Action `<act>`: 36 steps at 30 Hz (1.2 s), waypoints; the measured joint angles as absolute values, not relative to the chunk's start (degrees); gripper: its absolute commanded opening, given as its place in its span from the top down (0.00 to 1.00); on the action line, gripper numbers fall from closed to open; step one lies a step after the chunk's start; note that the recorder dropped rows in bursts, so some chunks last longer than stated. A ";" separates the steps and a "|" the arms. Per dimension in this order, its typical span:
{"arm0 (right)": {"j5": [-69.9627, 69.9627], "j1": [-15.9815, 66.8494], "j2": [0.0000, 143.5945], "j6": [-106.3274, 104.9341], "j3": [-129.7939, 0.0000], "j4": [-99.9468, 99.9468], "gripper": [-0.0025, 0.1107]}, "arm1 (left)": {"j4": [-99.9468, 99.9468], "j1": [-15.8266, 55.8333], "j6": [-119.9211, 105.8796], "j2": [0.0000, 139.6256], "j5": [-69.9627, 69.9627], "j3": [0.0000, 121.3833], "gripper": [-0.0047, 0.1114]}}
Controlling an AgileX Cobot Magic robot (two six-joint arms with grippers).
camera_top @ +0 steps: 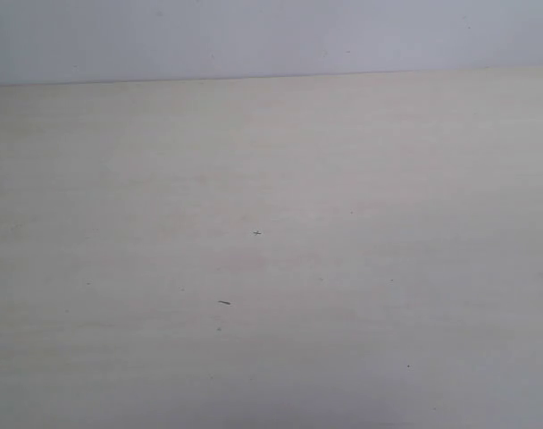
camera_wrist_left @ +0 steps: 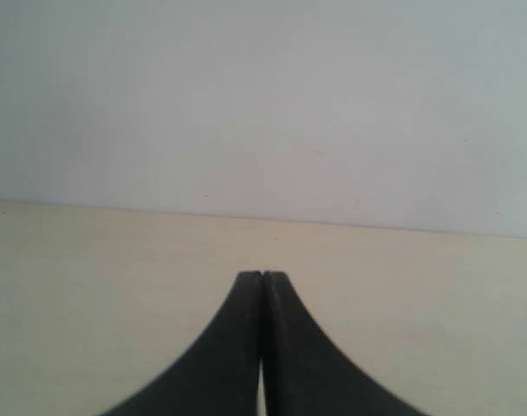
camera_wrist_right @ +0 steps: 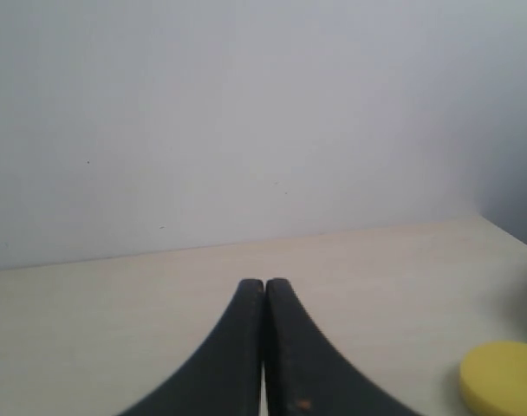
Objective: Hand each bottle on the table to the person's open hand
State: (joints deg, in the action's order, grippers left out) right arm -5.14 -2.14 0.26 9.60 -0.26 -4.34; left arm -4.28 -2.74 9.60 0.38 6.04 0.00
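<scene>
Tabletop (camera_top: 361,268) is flat, pale cream wood-grain, faintly specked.

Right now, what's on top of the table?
The table bears dark specks and a yellow round object. No bottles show. The left tool and right tool each cover some tabletop.

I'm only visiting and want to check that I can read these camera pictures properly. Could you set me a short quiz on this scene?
1. True or false: the left tool has its jaws spread wide apart.
2. In the right wrist view, the round flat thing lying on the table is: A red, B yellow, C green.
3. Fill in: in the exterior view, the number of bottles visible on the table is ____.
Key: 1 false, the jaws are pressed together; 2 B; 3 none.
</scene>
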 measured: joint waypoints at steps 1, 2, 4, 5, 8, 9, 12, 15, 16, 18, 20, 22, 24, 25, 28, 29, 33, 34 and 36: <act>-5.14 -2.14 0.26 9.60 -0.26 -4.34 0.98 | -4.28 -2.74 9.60 0.38 6.04 0.00 0.96; -5.14 -2.14 0.26 9.60 -0.26 -4.34 0.98 | -4.28 -2.74 9.60 0.38 6.04 0.00 0.96; -5.14 -2.14 0.26 9.60 -0.26 -4.34 0.98 | -4.28 -2.74 9.60 0.38 6.04 0.00 0.96; -5.14 -2.14 0.26 9.60 -0.26 -4.34 0.98 | -4.28 -2.74 9.60 0.38 6.04 0.00 0.96; -5.14 -2.14 0.26 9.60 -0.26 -4.34 0.98 | -4.28 -2.74 9.60 0.38 6.04 0.00 0.96; -5.14 -2.14 0.26 9.60 -0.26 -4.34 0.98 | -4.28 -2.74 9.60 0.38 6.04 0.00 0.96; -5.14 -2.14 0.26 9.60 -0.26 -4.34 0.98 | -4.28 -3.13 9.60 0.38 6.04 0.00 0.96; -5.14 -2.14 0.26 9.60 -0.26 -4.34 0.98 | -4.28 -3.98 9.60 0.38 6.04 0.00 0.96; -5.14 -2.14 0.26 9.60 -0.26 -4.34 0.98 | -4.28 -4.34 9.60 0.38 6.04 0.00 0.96; -5.14 -2.14 0.26 9.60 -0.26 -4.34 0.98 | -4.28 -4.49 9.60 0.38 6.04 0.00 0.96; -5.14 -2.14 0.26 9.60 -0.26 -4.34 0.98 | -4.28 -4.49 9.60 0.38 6.04 0.00 0.96; -5.14 -2.14 0.26 9.60 -0.26 -4.34 0.98 | -4.28 -4.49 9.60 0.38 6.04 0.00 0.96; -5.14 -2.14 0.26 9.60 -0.26 -4.34 0.98 | -4.28 -4.49 9.60 0.38 6.04 0.00 0.96; -5.14 -2.14 0.26 9.60 -0.26 -4.34 0.98 | -4.28 -4.49 9.60 0.38 6.04 0.00 0.96; -5.14 -2.14 0.26 9.60 -0.26 -4.34 0.98 | -4.28 -4.49 9.50 0.38 6.04 0.00 0.96; -5.14 -2.14 0.26 9.60 -0.26 -4.34 0.98 | -4.28 -4.49 9.50 0.38 6.04 0.00 0.96; -5.14 -2.14 0.26 9.60 -0.26 -4.34 0.98 | -4.28 -4.49 9.50 0.38 6.04 0.00 0.96; -5.14 -2.14 0.26 9.60 -0.26 -4.34 0.98 | -4.28 -4.49 9.50 0.38 6.04 0.00 0.96; -5.14 -2.14 0.26 9.60 -0.26 -4.34 0.98 | -4.28 -4.49 9.50 0.38 6.04 0.00 0.96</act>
